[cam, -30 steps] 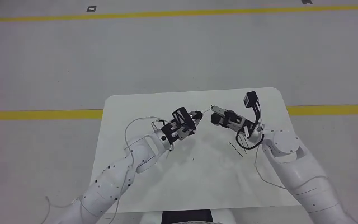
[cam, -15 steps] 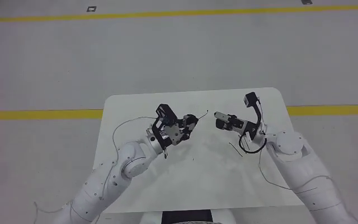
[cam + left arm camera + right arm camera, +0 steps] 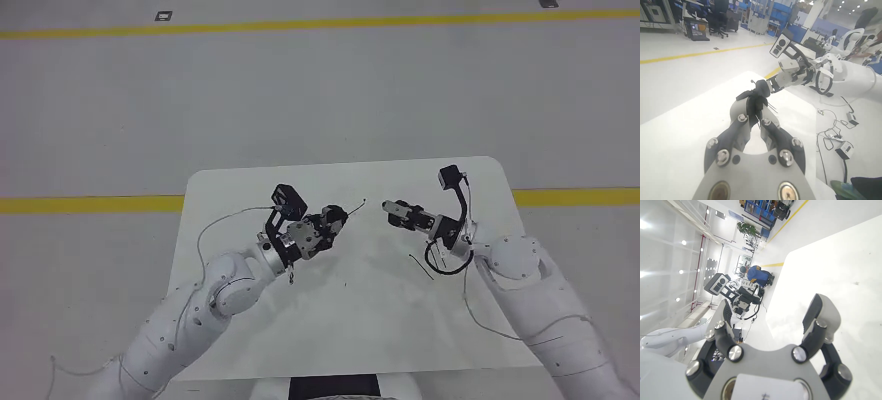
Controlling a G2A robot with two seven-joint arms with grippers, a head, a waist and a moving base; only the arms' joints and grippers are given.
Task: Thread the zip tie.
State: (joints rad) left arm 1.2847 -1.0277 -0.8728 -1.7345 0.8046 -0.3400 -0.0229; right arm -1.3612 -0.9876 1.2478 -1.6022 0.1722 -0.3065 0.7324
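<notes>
Pincers farther apart now: zip tie (image 3: 753, 82) in tight left pincer (image 3: 753, 101), head apparently beyond; right pincer (image 3: 770, 307) wide.

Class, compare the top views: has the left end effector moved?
Yes: the left end effector drew back toward the left edge of the table, away from the right end effector.

White arms (image 3: 225, 292), black wrist cables (image 3: 446, 264).
Left gripper (image 3: 753, 103), right gripper (image 3: 772, 311): grey plates (image 3: 753, 172), black pads (image 3: 811, 311), silver screws (image 3: 735, 352).
</notes>
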